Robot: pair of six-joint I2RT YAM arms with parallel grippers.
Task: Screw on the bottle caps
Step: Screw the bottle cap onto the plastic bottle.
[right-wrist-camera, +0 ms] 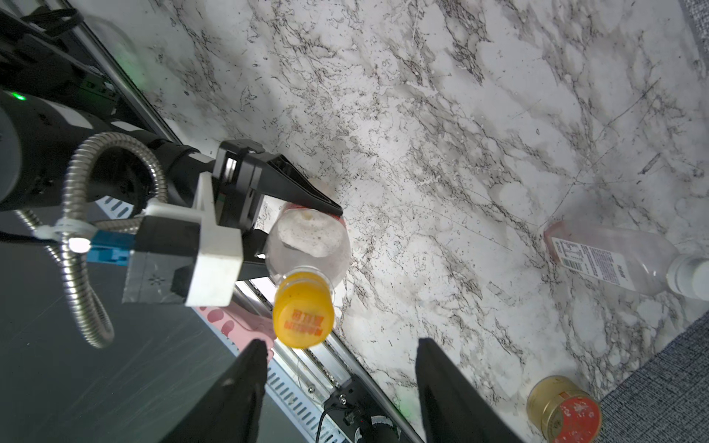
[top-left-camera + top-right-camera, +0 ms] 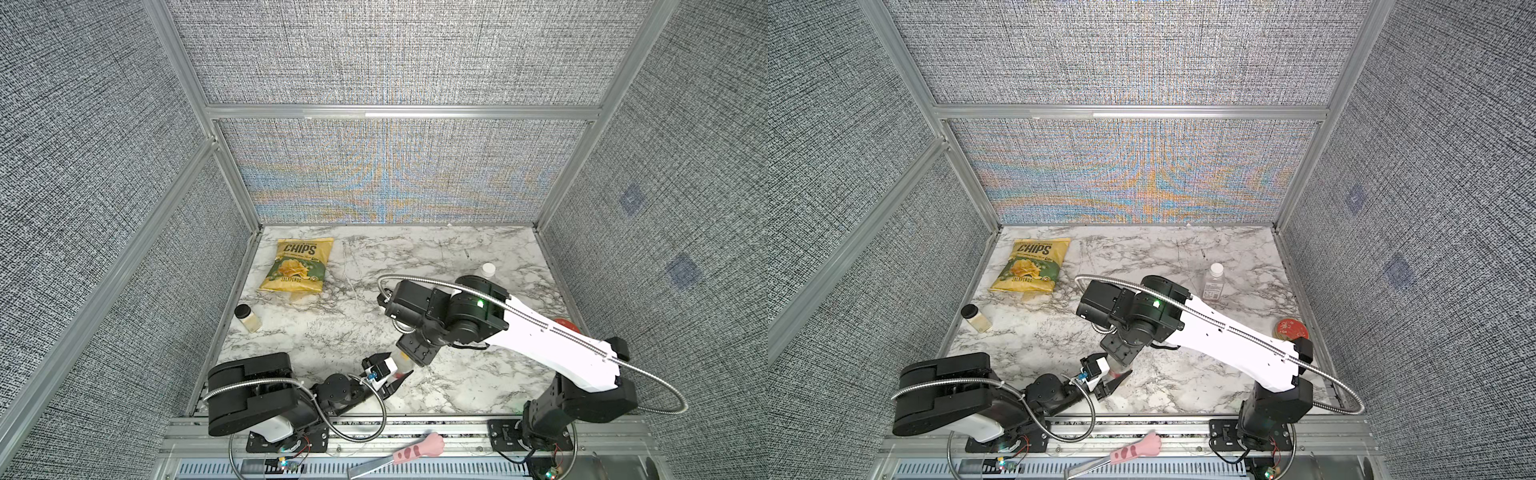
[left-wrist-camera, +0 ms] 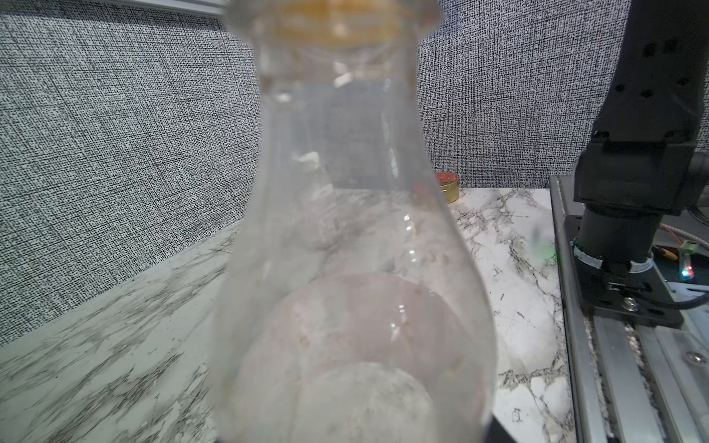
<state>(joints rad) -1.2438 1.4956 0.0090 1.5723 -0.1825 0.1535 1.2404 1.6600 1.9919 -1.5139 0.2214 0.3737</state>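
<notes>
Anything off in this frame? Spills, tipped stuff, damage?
No spills or tipped items. One oddity: a pink paw-handled tool lies on the front rail, off the marble table. Left gripper holds the red-label bottle.

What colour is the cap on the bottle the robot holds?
The cap is orange-yellow, clearest in the right wrist view.
</notes>
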